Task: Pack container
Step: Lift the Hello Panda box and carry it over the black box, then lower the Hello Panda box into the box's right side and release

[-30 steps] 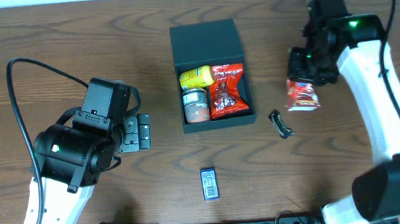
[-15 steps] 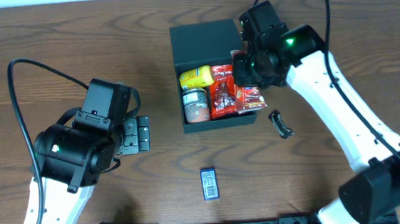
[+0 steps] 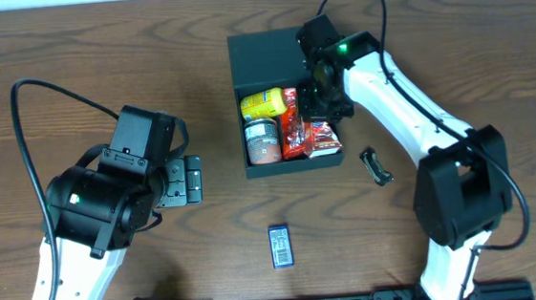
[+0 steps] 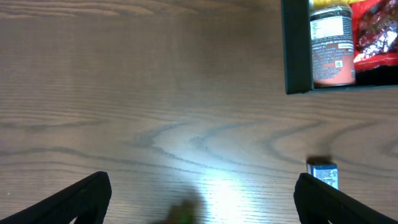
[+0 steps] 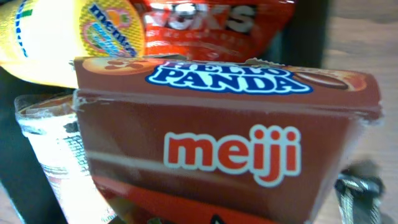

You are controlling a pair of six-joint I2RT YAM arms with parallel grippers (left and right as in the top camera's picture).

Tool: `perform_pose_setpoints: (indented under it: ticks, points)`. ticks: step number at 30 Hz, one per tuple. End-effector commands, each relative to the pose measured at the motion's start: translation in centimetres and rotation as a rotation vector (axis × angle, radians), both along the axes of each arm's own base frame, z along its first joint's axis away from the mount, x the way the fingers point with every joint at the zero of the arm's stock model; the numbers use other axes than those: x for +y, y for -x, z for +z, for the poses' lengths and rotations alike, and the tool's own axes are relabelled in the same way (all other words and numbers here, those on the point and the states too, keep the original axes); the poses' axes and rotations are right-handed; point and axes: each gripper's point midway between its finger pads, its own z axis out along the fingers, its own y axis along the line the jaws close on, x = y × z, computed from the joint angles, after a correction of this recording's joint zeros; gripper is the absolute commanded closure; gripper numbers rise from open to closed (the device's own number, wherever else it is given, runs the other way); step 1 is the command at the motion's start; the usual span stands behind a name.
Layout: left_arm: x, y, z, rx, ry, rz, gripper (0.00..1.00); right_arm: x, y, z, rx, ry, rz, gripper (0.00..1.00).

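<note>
Up close, Hello Panda packet [image 5: 224,155], overhead, container [image 3: 270,54]

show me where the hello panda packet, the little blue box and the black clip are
hello panda packet [image 5: 230,152], right wrist view, on the meiji lettering
little blue box [image 3: 280,246], overhead view, middle of its top face
black clip [image 3: 376,166], overhead view, middle of its body

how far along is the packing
Done: a yellow pack, a can and a red bag lie in the container. In hand: the right gripper holds a Hello Panda pack beside the red bag. Left: a blue box and a black clip lie on the table, and the lid is open.
</note>
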Motion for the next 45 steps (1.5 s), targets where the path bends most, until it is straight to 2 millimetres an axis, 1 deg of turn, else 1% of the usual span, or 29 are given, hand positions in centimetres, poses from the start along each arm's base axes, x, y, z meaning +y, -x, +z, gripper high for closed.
perform_pose_setpoints:
  ticks: [1,6,10,12,15,17,21,27,29,30,33,34,35,36,37,38,42,44,45]
  points:
    - [-0.1,0.0,-0.1,0.005,0.002,-0.007,0.05,1.7,-0.8,1.4,-0.036,-0.081,0.071,0.98]
    - [-0.1,0.0,-0.1,0.005,0.002,-0.007,0.05,1.8,-0.9,1.1,-0.040,-0.075,0.079,0.98]
    - [-0.1,0.0,-0.1,0.005,0.002,-0.007,0.05,1.4,-1.2,0.5,-0.043,-0.048,0.082,0.98]
    - [-0.1,0.0,-0.1,0.004,0.002,-0.007,0.05,1.0,-1.4,-0.2,-0.042,-0.020,0.081,0.98]
    - [-0.1,0.0,-0.1,0.003,0.000,-0.013,0.05,1.0,-1.5,-1.3,-0.025,-0.007,0.086,0.98]
    - [-0.1,0.0,-0.1,0.004,0.000,-0.013,0.05,1.0,-1.5,-1.6,-0.020,-0.005,0.086,0.98]
    - [-0.1,0.0,-0.1,0.004,-0.001,-0.014,0.05,1.1,-1.8,-1.5,-0.032,-0.008,0.086,0.98]
    - [-0.1,0.0,-0.1,0.004,-0.004,-0.020,0.05,-0.4,-1.6,-1.8,-0.027,0.071,0.072,0.98]
    - [-0.1,0.0,-0.1,0.004,-0.003,-0.020,0.05,-0.6,-1.7,-1.8,-0.030,0.082,0.070,0.98]
    - [-0.1,0.0,-0.1,0.004,-0.003,-0.020,0.05,-0.6,-1.7,-1.8,-0.031,0.082,0.070,0.96]
    - [-0.1,0.0,-0.1,0.005,-0.004,-0.020,0.05,-0.6,-1.7,-1.8,-0.031,0.081,0.070,0.70]
    - [-0.1,0.0,-0.1,0.005,-0.004,-0.020,0.05,-0.6,-1.7,-1.8,-0.031,0.082,0.071,0.59]
    - [-0.1,0.0,-0.1,0.005,-0.004,-0.020,0.05,-0.6,-1.7,-1.8,-0.031,0.082,0.071,0.41]
    - [-0.1,0.0,-0.1,0.005,-0.004,-0.020,0.05,-0.6,-1.7,-1.8,-0.031,0.082,0.071,0.28]
    - [-0.1,0.0,-0.1,0.005,-0.004,-0.020,0.05,-0.6,-1.7,-1.8,-0.031,0.082,0.071,0.09]
    - [-0.1,0.0,-0.1,0.005,-0.004,-0.020,0.05,-0.6,-1.7,-1.8,-0.031,0.081,0.070,0.01]
    - [-0.1,0.0,-0.1,0.005,-0.004,-0.021,0.05,-0.3,-1.4,-1.5,-0.019,0.065,0.073,0.01]
    - [-0.1,0.0,-0.1,0.005,-0.004,-0.021,0.05,-0.4,-1.3,-0.7,-0.017,0.066,0.073,0.01]
    - [-0.1,0.0,-0.1,0.005,-0.004,-0.021,0.05,-0.3,-1.3,0.1,-0.023,0.064,0.073,0.01]
